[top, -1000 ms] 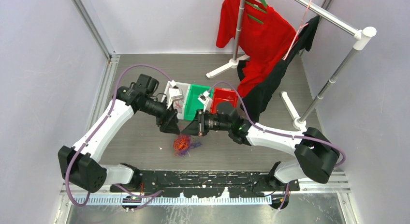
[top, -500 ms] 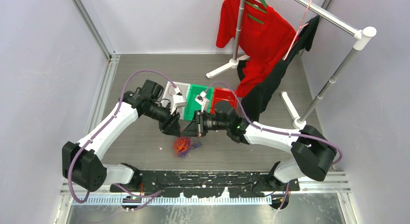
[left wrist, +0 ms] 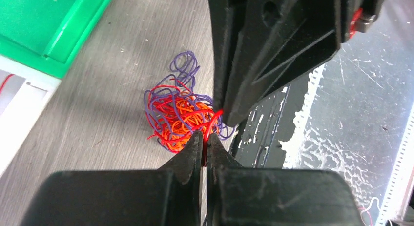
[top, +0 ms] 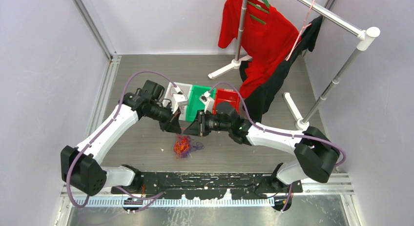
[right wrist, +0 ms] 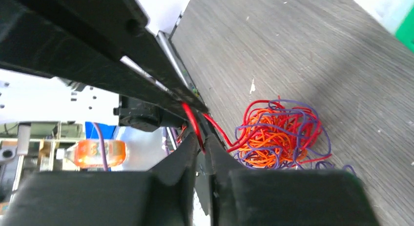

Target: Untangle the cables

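Observation:
The cables (top: 183, 146) are a fist-sized tangle of red, orange and purple loops on the grey table, just below where both grippers meet tip to tip. My left gripper (top: 178, 130) is shut on a red strand (left wrist: 210, 126) that rises from the tangle (left wrist: 178, 113). In the left wrist view its tips (left wrist: 205, 139) pinch that strand tight. My right gripper (top: 188, 131) faces it closely. Its jaws (right wrist: 202, 145) stand slightly apart, with the same red strand (right wrist: 193, 123) running loose through the gap. The tangle (right wrist: 278, 135) lies below its tips.
A white bin (top: 172, 92), a green bin (top: 195, 101) and a red bin (top: 225, 96) sit in a row just behind the grippers. A clothes rack (top: 337, 21) with a red shirt (top: 254, 35) and a black garment (top: 273, 84) stands at the back right.
The left arm sank a little and its jaws shut on the red strand. The right jaws parted a little. The tangle shifted slightly.

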{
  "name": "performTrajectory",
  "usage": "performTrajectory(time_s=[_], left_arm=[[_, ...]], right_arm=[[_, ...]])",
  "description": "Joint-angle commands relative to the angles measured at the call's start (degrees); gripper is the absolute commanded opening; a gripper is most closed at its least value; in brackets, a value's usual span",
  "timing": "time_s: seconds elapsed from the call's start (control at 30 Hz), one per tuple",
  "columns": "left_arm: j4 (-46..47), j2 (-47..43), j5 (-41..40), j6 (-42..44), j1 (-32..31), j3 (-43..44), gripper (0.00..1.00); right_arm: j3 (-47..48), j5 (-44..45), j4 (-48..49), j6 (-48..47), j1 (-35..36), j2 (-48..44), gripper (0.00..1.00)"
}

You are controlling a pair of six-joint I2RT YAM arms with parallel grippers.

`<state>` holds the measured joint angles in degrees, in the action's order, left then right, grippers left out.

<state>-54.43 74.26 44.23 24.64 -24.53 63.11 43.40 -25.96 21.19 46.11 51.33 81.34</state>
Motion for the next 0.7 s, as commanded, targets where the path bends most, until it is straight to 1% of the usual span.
performTrajectory(time_s=[0.0, 0.03, 0.07, 0.13, 0.2, 0.33, 0.4, 0.5, 0.67], left_arm=[[-1.4, -4.6, -3.7, -3.7, -0.2, 3.7, 0.0], [-1.7, -4.9, -4.4, -5.0, -0.2, 4.2, 0.0], [-2.0, -5.3, -4.9, -6.7, -0.2, 4.6, 0.0], [-2.1, -5.8, -6.5, -10.3, -0.2, 5.3, 0.0], [-2.2, -6.6, -8.6, -13.7, -0.2, 5.9, 0.0], [-4.0, -7.8, -12.5, -18.7, -0.2, 7.1, 0.0], [-4.8, -8.6, -13.1, -20.2, -0.2, 7.7, 0.0], [-6.5, -9.7, -9.6, -20.7, -0.2, 9.3, 0.0], [-9.2, -10.4, -2.8, -20.2, -0.3, 11.5, 0.0]], right_arm=[[1.5, 9.6, -3.1, -3.7, 0.4, -4.1, 0.29], [1.3, 11.7, -3.7, -4.3, 0.5, -4.7, 0.41], [1.0, 13.4, -3.8, -5.1, 0.8, -5.4, 0.49], [0.4, 16.8, -3.5, -6.8, 2.2, -7.1, 0.6], [-0.3, 20.1, -3.0, -9.5, 4.5, -8.7, 0.65], [-0.8, 28.3, -3.0, -13.0, 10.5, -10.5, 0.7], [-0.8, 32.2, -2.9, -13.8, 12.6, -10.3, 0.71], [-1.3, 36.2, -0.7, -13.6, 14.0, -9.2, 0.71], [-0.1, 39.2, 2.0, -13.0, 14.1, -7.2, 0.68]])
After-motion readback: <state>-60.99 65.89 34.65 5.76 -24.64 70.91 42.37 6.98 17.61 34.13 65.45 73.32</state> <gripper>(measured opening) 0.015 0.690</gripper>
